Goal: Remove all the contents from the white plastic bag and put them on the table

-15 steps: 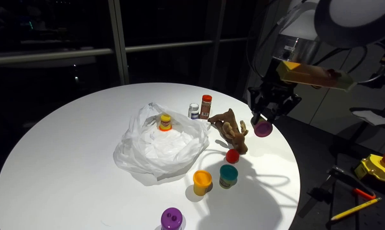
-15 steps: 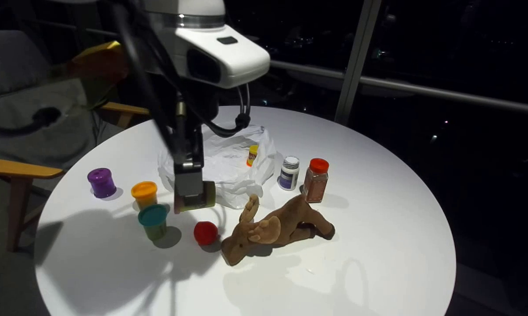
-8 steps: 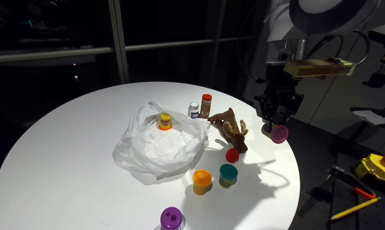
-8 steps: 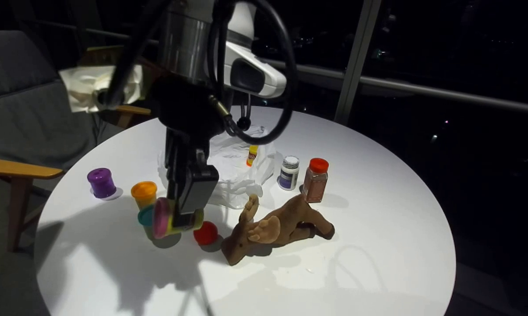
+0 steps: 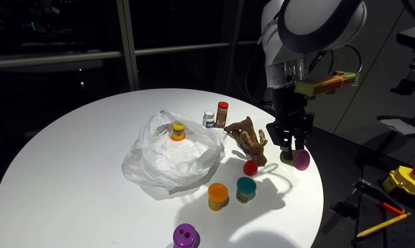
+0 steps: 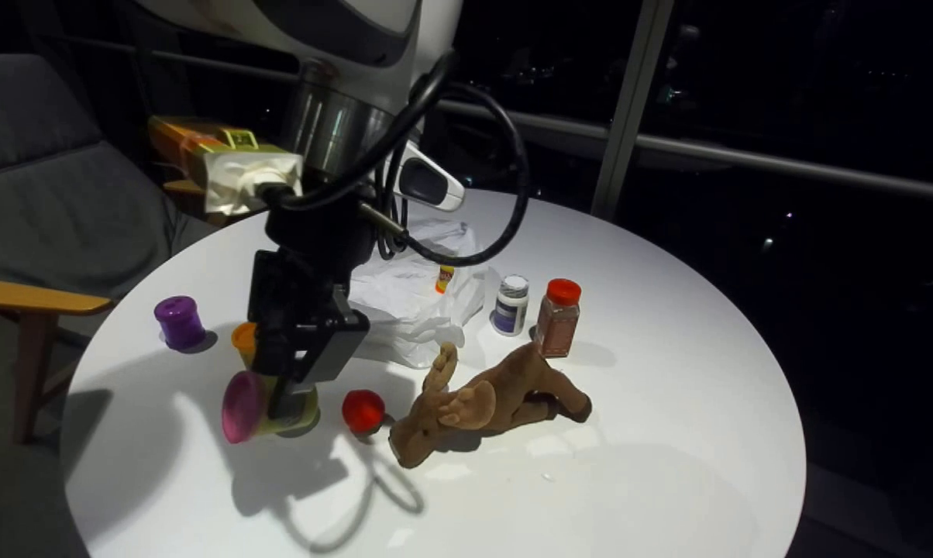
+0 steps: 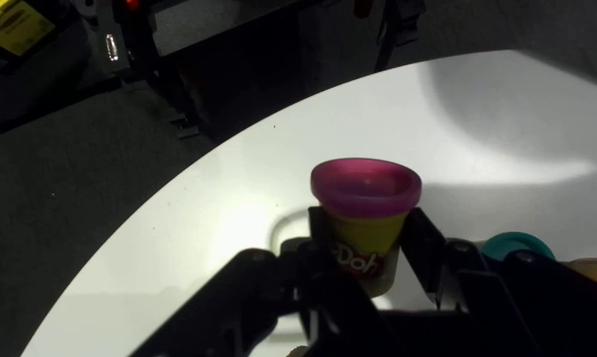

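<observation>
My gripper [image 7: 365,223] is shut on a pink-lidded yellow tub [image 7: 365,248], which lies tilted on its side above the right part of the table [image 5: 73,155]. The white plastic bag [image 5: 145,168] lies wrinkled and open, with a yellow tub [image 5: 178,132] inside it. Outside the bag stand a purple tub [image 5: 184,236], an orange tub [image 5: 216,198], a teal tub [image 5: 245,191] and a red round item [image 5: 250,168]. A brown antlered plush [image 5: 247,137] lies behind them, near a red-capped bottle [image 6: 557,322] and a white bottle [image 6: 511,306].
The round table's edge curves close beside the held tub in the wrist view. A side stand with a yellow emergency-stop box [image 5: 409,181] and a pencil [image 5: 383,225] is past that edge. A grey chair [image 6: 56,178] shows behind the table. Cables loop around the wrist.
The arm has swung round and lowered, bringing the held tub down toward the table near its edge. Its pink lid has turned outward. Bag and other items stay where they were.
</observation>
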Controlling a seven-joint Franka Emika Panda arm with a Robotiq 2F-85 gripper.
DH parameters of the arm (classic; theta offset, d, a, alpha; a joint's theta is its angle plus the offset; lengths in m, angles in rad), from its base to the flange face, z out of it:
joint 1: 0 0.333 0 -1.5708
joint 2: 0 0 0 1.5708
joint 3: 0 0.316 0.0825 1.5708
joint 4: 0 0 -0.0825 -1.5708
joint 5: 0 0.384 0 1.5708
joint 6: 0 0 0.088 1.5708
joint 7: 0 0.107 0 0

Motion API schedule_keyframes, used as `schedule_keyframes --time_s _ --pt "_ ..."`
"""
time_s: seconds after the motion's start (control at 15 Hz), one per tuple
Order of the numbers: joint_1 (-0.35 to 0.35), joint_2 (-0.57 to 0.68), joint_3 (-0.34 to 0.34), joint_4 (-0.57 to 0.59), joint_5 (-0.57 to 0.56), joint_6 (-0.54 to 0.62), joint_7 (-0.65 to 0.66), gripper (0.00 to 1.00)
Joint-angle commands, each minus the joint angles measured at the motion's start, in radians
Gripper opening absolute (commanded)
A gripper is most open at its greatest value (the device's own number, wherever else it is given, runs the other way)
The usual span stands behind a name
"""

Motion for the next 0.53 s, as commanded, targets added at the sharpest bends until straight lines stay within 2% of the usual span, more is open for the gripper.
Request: schedule_keyframes --time_s 0.0,0.33,0.4,0.47 --pt "0.013 0.058 0.007 0.083 -0.003 -0.027 -0.044 0.17" --pt "0.029 0.038 0.028 0.11 0.021 -0.003 -0.068 0.17" --pt "0.029 0.053 0.017 0.093 0.004 0.002 -0.043 0.42" --pt "0.031 0.053 0.021 0.1 0.005 0.002 -0.045 0.42"
